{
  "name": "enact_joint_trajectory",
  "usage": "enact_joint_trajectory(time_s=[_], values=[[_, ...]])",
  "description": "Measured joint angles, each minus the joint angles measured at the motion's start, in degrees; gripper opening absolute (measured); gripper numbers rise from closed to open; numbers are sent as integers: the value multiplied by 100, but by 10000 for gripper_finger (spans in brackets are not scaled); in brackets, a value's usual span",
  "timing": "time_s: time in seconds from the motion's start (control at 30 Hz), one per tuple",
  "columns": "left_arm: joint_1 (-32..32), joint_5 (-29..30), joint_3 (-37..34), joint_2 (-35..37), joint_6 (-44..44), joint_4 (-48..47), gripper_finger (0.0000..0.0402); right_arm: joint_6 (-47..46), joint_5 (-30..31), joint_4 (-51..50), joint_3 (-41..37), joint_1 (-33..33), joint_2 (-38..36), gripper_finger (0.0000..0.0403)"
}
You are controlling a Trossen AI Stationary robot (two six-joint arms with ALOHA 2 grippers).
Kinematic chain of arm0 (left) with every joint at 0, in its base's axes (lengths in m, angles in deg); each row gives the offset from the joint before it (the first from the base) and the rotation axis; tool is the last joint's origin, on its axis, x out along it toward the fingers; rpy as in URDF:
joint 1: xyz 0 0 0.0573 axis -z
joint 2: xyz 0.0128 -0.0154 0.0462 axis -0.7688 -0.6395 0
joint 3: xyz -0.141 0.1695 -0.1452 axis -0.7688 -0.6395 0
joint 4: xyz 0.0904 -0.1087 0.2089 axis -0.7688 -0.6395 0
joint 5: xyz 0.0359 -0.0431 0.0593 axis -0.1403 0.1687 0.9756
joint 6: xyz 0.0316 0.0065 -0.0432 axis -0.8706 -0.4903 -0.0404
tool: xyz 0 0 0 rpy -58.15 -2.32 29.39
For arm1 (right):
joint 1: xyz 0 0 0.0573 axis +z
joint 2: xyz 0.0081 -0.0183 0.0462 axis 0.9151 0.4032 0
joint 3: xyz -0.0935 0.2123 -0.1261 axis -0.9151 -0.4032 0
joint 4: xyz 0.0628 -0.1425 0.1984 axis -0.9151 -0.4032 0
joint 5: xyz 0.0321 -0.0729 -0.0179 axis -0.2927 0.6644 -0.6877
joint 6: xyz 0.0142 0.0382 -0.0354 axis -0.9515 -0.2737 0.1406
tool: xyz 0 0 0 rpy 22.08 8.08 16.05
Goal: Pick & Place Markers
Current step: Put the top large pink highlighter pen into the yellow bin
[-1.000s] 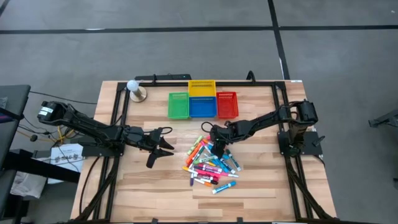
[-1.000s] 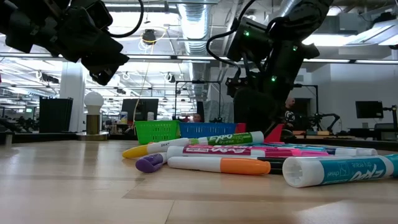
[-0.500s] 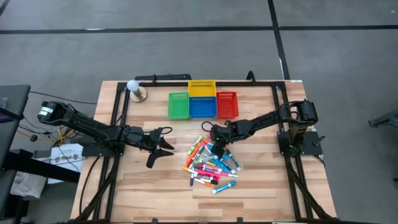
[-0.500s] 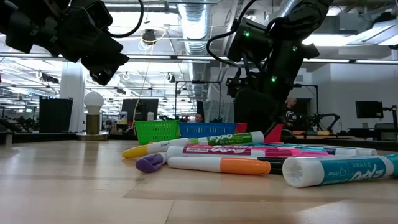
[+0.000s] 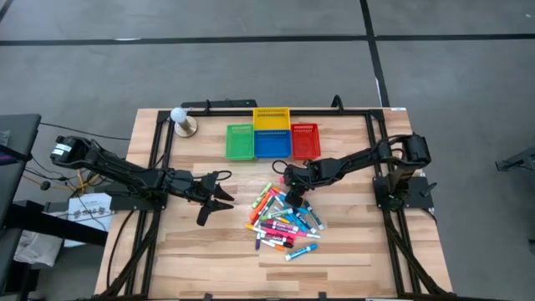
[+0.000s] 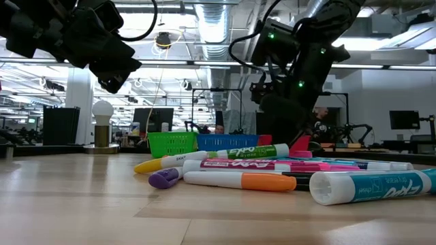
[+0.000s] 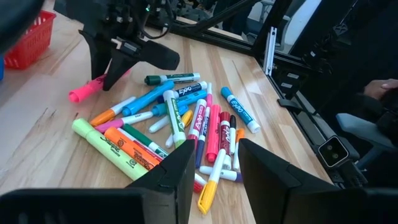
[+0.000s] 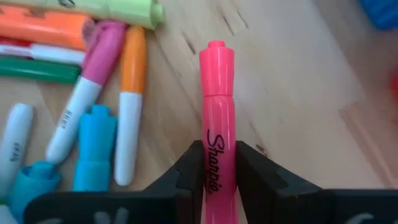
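The right gripper [image 8: 217, 171] is clamped on a pink marker [image 8: 216, 118], whose far end angles down toward the table [image 5: 192, 259] at the pile's edge nearest the baskets. The remaining markers [image 5: 284, 219] lie in a loose heap at the table's centre, well apart from the four baskets [image 5: 272, 138] at the far edge. The basket interiors are empty, so no marker has been placed yet. The left gripper [image 5: 219, 199] hovers beside the pile, fingers apart and holding nothing. Judged from the heap, nearly all of the task remains; the present step is the lift and transfer of the pink marker.
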Motion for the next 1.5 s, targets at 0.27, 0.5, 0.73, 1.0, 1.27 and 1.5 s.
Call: enact_joint_trajectory(time_s=[0.27, 0.5, 0.73, 1.0, 1.27, 1.5], values=[[0, 0, 0, 0, 0, 0, 122, 233, -20, -417, 400, -36, -4, 70], [0, 0, 0, 0, 0, 0, 122, 620, -21, -932, 1013, -39, -11, 69], [0, -2, 0, 0, 0, 0, 122, 1003, -17, -1435, 1696, -221, -15, 68], [0, -2, 0, 0, -2, 0, 122, 1507, -14, -1876, 2365, -652, -17, 68], [0, 0, 0, 0, -84, 0, 122, 2038, -47, -1941, 2700, -1170, -20, 68], [0, 184, 0, 0, -153, 0, 122, 2639, -61, -1895, 2913, -1720, -20, 68]])
